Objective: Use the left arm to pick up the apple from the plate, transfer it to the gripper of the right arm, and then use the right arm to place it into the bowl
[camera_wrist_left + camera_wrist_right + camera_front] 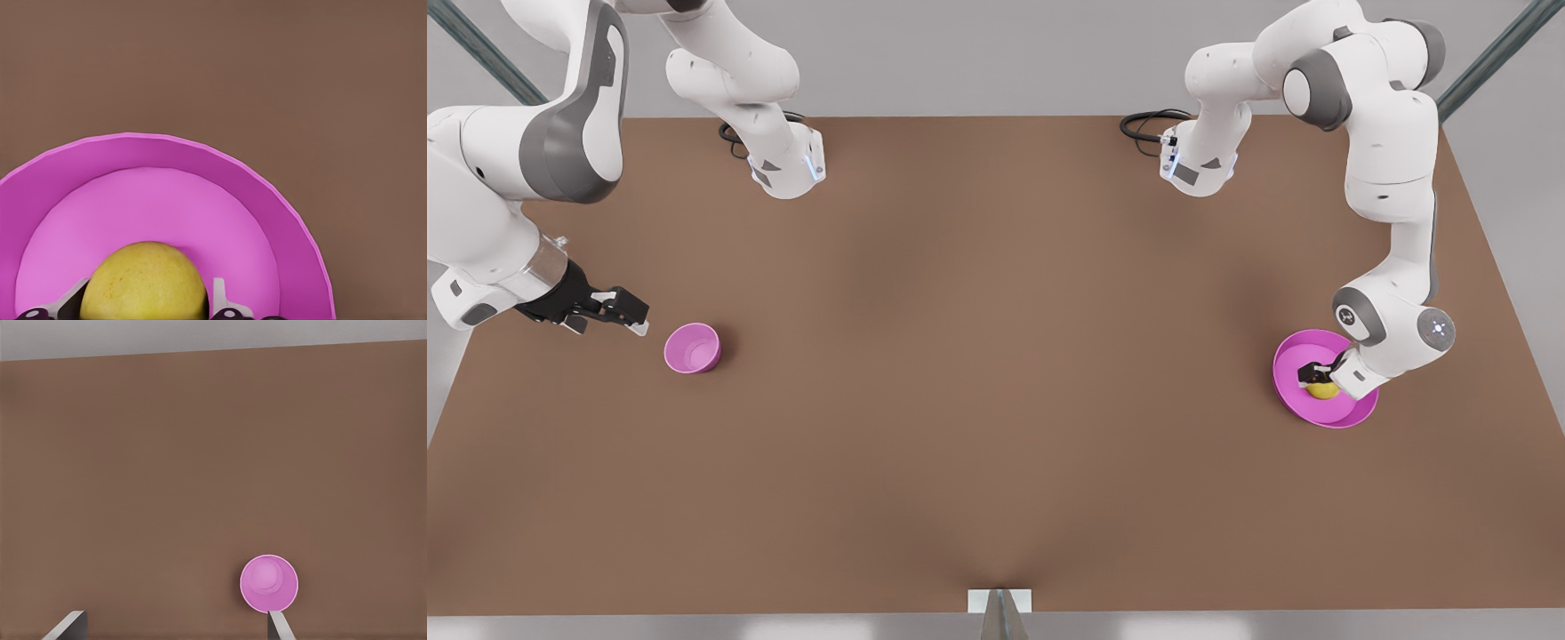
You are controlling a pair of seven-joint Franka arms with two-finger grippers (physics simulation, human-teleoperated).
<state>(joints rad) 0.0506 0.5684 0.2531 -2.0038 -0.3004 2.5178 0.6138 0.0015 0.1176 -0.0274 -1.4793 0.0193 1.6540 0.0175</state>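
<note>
Two arms are in the scene, and only one is at the work. The left gripper (1319, 378) is on the front view's right, lowered into the plate (1352, 414), with the apple (1323, 389) directly between its fingers. In the left wrist view the apple (143, 282) fills the gap, with one fingertip (70, 301) at its 9 o'clock side and the other at its 3 o'clock side; the fingers straddle the fruit closely, but contact on both sides cannot be confirmed, so the grasp is judged to be at the closing stage, not yet secured. The apple sits on the plate floor, close to its centre in the front view. Being round, it offers no long axis to align with. The right gripper (624, 310) waits at the front view's left, just beside the bowl (692, 348), which lies toward 4 o'clock from it; its fingers are spread and hold nothing. The two grippers are well apart, so the handover calls for both arms to travel toward the middle of the table (996, 400). The bowl is empty.
</note>
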